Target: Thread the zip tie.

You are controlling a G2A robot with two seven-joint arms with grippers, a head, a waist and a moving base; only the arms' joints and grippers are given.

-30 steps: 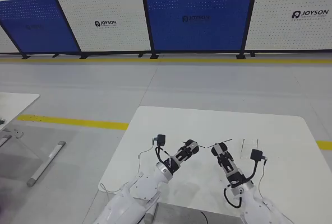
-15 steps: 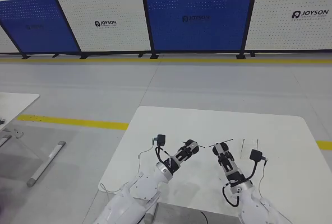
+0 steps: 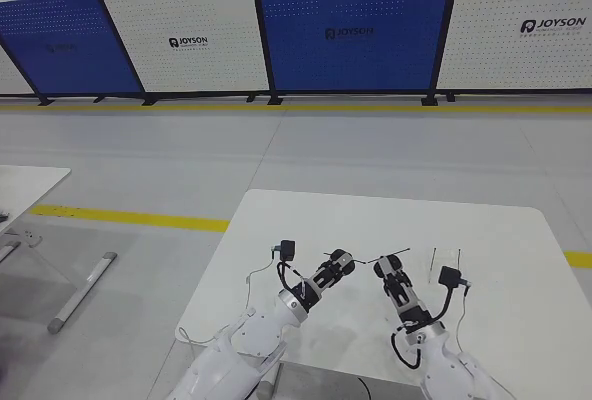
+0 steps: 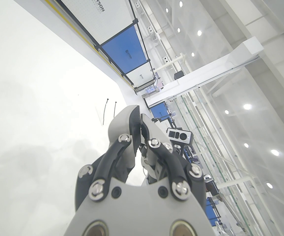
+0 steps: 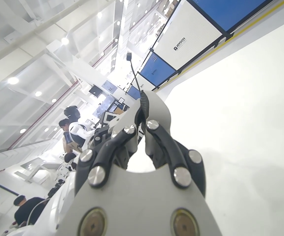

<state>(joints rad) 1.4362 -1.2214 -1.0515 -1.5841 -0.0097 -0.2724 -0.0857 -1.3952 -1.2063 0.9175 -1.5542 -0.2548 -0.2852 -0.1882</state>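
Where the arms sit: both held well up over the near half of the white bench [image 3: 376, 215], claws near each other, not touching.
Left claw [image 3: 340, 262] [image 4: 140, 117]: pinched closed, pads pressed together.
Dark strand [image 3: 327, 253]: thin line poking out on either side of the left claw's tips in top view; cannot tell if it is gripped.
Right claw [image 3: 387, 263] [image 5: 142, 96]: clamped on the zip tie.
Zip tie [image 5: 134, 72] [image 3: 403, 251]: strap pinched between the right claw's tips, head end sticking out free, up off the bench.
Loose ties [image 3: 434, 259] [image 4: 104, 111]: 2, flat on the bench, side by side, near the right claw.
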